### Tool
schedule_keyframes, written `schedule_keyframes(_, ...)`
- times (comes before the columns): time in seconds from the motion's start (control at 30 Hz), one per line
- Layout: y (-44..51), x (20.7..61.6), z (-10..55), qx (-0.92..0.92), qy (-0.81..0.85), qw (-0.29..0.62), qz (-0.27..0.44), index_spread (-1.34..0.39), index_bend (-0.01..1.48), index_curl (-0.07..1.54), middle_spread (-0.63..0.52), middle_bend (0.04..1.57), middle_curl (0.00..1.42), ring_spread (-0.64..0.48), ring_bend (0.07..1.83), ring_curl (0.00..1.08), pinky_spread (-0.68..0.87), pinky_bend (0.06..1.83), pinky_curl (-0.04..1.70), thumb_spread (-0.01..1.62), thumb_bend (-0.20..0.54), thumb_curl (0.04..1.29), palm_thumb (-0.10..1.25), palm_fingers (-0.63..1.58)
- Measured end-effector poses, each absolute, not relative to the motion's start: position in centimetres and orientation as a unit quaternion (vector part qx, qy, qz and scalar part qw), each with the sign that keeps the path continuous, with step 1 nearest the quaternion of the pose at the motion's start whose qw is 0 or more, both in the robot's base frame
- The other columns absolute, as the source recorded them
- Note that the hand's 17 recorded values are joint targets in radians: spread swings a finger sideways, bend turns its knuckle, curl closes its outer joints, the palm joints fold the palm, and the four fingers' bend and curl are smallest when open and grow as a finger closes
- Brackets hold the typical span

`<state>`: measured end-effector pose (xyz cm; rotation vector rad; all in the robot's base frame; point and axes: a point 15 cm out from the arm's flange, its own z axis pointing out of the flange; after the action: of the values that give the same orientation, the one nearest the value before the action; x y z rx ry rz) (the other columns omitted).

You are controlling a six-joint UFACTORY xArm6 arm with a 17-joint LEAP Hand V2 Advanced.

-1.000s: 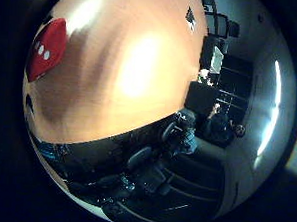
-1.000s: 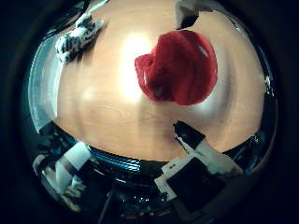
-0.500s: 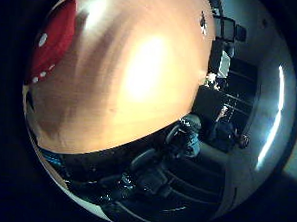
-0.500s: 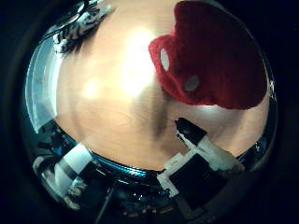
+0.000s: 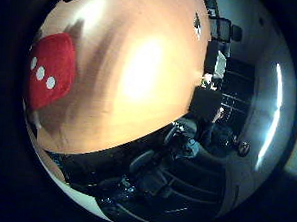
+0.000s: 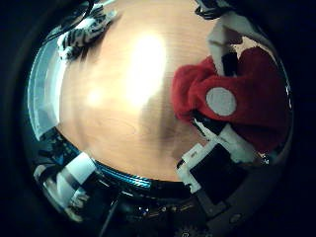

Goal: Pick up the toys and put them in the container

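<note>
A red plush toy with white spots (image 6: 247,99) lies on the wooden table (image 6: 128,89) close under my palm. In the right thumb side palm view my hand (image 6: 212,163) has white and black fingers (image 6: 225,47) curled in on the toy from two sides, touching its red fabric. The right little finger side palm view shows the same red toy (image 5: 50,71) at the side of the tabletop (image 5: 141,71). A black-and-white striped toy (image 6: 84,35) lies further off on the table.
The table's edge (image 5: 116,149) runs near the hand, with dark office chairs (image 5: 185,133) beyond it. A white object (image 6: 79,170) stands below the table edge in the thumb side view.
The hand has come closer to the red toy and a finger has curled in over it from the far side. The striped toy has stayed in place.
</note>
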<state>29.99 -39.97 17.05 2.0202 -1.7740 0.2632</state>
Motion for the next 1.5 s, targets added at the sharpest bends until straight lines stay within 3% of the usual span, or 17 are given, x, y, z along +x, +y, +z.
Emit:
schedule_keyframes(0.33, -40.3, 29.8, 21.6, 0.730, -0.632, 0.230, 0.125, -0.41, 1.29, 0.64, -0.25, 0.35, 0.37, 0.14, 0.16, 0.08, 0.40, 0.18, 0.24, 1.09, -0.014, 0.35, 1.05, 0.28)
schedule_keyframes(0.83, -34.8, 25.6, 28.9, 0.727, -0.640, 0.219, 0.117, -0.41, 1.30, 0.62, -0.27, 0.35, 0.39, 0.12, 0.16, 0.08, 0.40, 0.19, 0.25, 1.09, -0.014, 0.35, 1.05, 0.30)
schedule_keyframes(1.5, -12.1, 31.8, 43.4, 0.797, -0.582, 0.067, 0.146, -0.41, 1.29, 0.61, -0.29, 0.36, 0.39, 0.10, 0.17, 0.09, 0.39, 0.19, 0.25, 1.09, -0.014, 0.35, 1.05, 0.33)
